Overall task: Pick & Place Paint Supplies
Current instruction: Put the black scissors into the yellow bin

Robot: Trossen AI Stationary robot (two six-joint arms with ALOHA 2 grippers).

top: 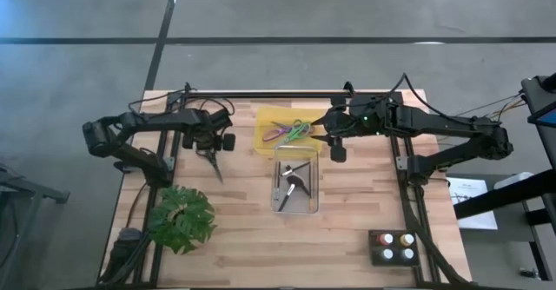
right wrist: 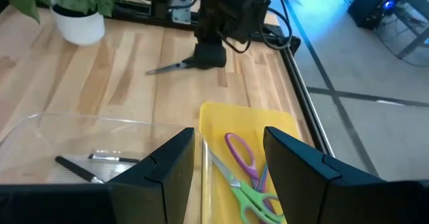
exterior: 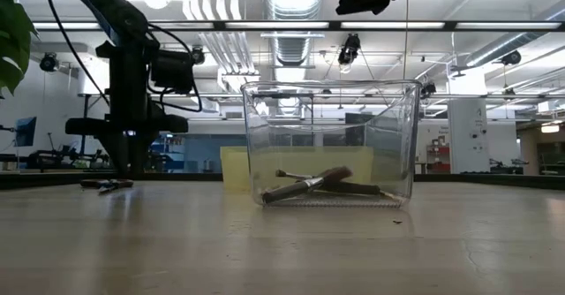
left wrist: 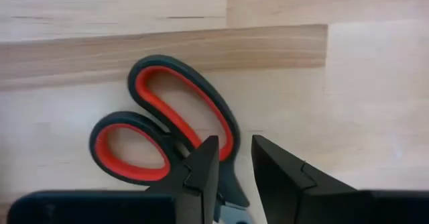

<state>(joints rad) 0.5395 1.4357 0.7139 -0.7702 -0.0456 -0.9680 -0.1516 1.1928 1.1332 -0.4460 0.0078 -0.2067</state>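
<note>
Red-handled scissors (left wrist: 161, 123) lie flat on the wooden table (top: 356, 229), left of the yellow tray (top: 265, 138), blades (top: 215, 170) toward the near edge. My left gripper (left wrist: 234, 160) points down over them, open by a narrow gap, one finger on each side of the neck below the handles. My right gripper (right wrist: 231, 157) hangs open and empty above the tray and the clear bin (exterior: 388, 136). In the tray lie purple scissors (right wrist: 241, 153) and green scissors (right wrist: 251, 197). Dark-handled brushes (exterior: 318, 185) lie on the bin's floor. My left gripper comes from above, pointing down, with its fingers (left wrist: 204, 167) astride the scissors' neck (left wrist: 228, 184) just below the two handle loops. Whether the fingers touch the scissors, I cannot tell. The scissors lie flat on the table.
A potted leafy plant (top: 181, 218) stands at the near left. A black holder with little paint bottles (top: 393, 247) sits at the near right. Bare wood lies between the plant and the bin. Black frame rails (top: 261, 94) run along the table's far side.
</note>
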